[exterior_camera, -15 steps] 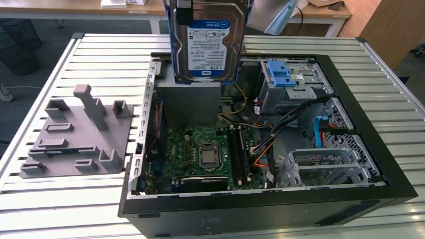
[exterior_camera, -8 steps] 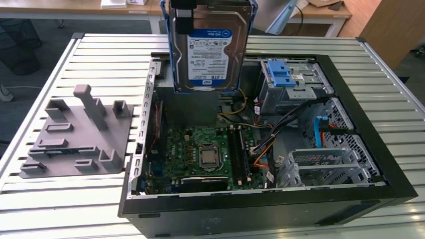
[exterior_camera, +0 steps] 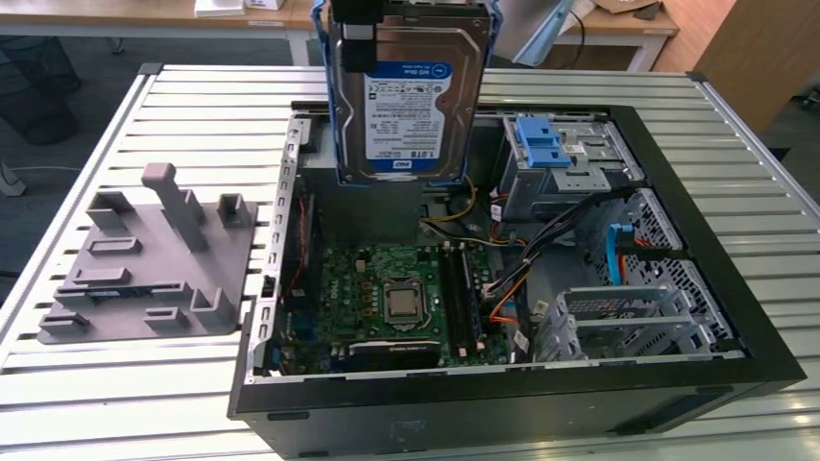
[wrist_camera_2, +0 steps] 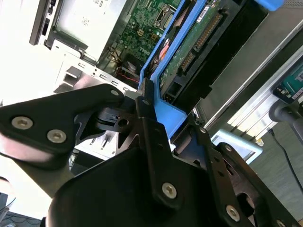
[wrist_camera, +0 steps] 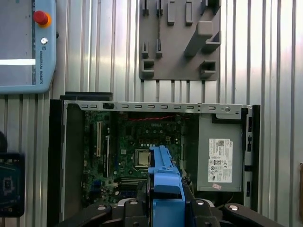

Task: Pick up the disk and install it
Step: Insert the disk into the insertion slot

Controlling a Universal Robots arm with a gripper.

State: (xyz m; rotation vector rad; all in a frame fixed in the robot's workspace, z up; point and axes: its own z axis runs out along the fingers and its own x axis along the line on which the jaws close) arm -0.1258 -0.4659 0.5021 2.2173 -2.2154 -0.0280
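Hanging over the case (exterior_camera: 717, 375), silver disk (exterior_camera: 410, 58), white-and-blue label (exterior_camera: 399, 115), blue carrier (exterior_camera: 337, 106)

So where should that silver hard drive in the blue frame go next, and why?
Probably toward the exterior view's right: the silver hard drive, clamped in the black gripper, hangs above the green motherboard, while the metal drive cages sit there.

Worktop (exterior_camera: 129, 394): pale slatted metal, ribs running lengthwise, seen also in the first wrist view (wrist_camera: 265, 56). Several items lie directly on it. Black PC case (exterior_camera: 513, 408) (wrist_camera: 156, 107) lies on its side, open face up. Grey moulded fixture (exterior_camera: 141, 279) (wrist_camera: 175, 47) sits flat just beside the case on the exterior view's left, with a narrow strip of slats between them.
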